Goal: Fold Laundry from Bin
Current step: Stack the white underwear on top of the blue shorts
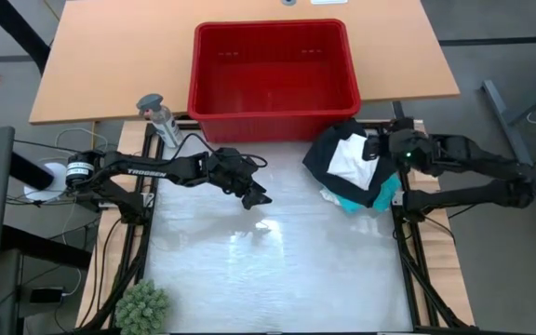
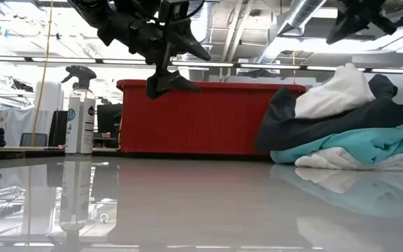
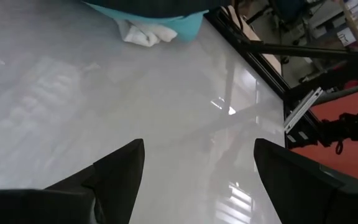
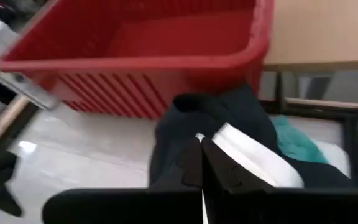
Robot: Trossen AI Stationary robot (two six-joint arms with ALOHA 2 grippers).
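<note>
The red bin (image 1: 273, 79) stands at the far middle of the table (image 1: 277, 270), nothing showing inside it from above; the laundry (image 1: 356, 167) lies heaped at the table's right edge, just in front of the bin's right corner, black clothing (image 2: 327, 119) wrapped round a white piece (image 2: 331, 94), with a turquoise shirt (image 2: 355, 143) and more white cloth under it; the right gripper (image 4: 201, 163) hangs above the pile, fingers pressed together, holding nothing; the left gripper (image 3: 194, 171) hovers above the bare shiny table left of centre, fingers spread wide and empty; a spray bottle (image 1: 161, 116) stands at the far left, beside the bin; a small green plant (image 1: 142, 307) sits at the near left corner.
</note>
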